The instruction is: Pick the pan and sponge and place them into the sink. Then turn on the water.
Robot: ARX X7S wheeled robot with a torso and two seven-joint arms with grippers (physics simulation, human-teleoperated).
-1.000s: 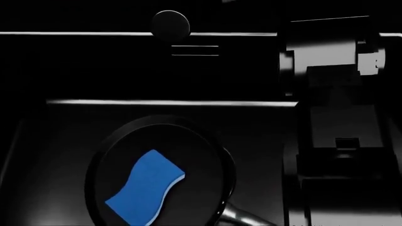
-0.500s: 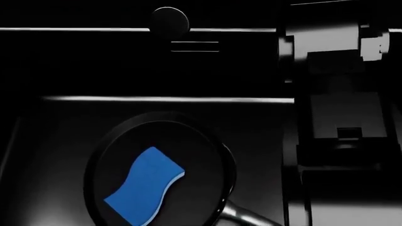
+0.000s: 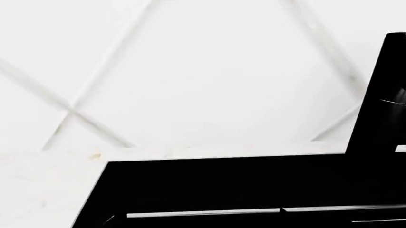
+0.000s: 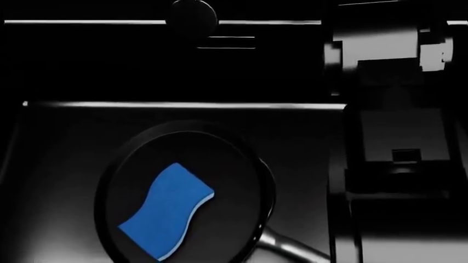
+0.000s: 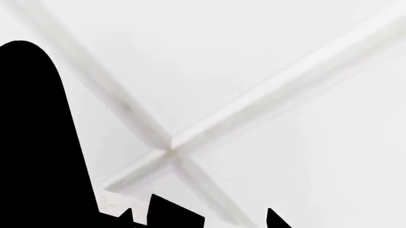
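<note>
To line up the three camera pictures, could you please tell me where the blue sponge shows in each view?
Head view: the sponge lies inside the pan, low and left of centre, in the sink.
Left wrist view: not in it; white tiled wall, pale counter and the sink's black edge show.
Right wrist view: not in it; white tiled wall and black shapes only.
Shared landmark: the sink, seen in the head and left wrist views.

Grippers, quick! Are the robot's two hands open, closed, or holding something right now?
Left gripper: open, its fingertips apart at the bottom edge of the left wrist view.
Right gripper: the arm shows in the head view, and its fingertips show apart in the right wrist view, so it is open.
</note>
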